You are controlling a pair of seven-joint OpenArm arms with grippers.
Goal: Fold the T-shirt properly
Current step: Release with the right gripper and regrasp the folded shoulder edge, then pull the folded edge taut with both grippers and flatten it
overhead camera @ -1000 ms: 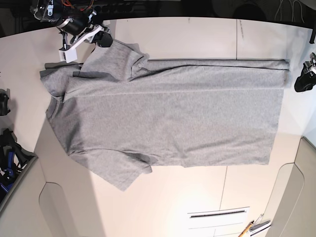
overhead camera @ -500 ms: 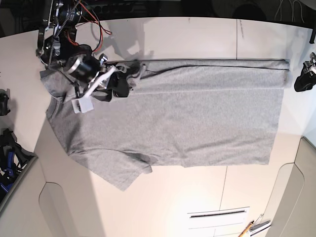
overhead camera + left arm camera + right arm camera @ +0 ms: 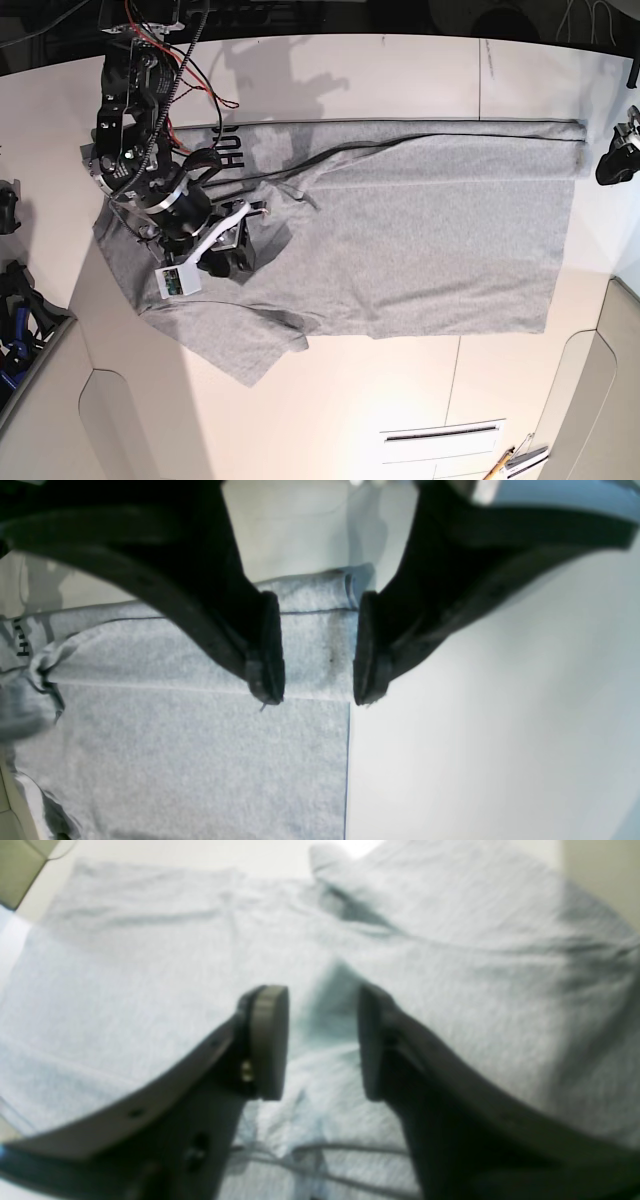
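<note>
White tabletop with a thin vertical seam near the upper right. Dark band along the far edge. At the bottom right, a grey slotted strip and, just beside it, a pencil-like stick next to a small metallic piece. Rounded beige panel at the right edge. Grey tray edge at lower left, blue and black items inside it.
</note>
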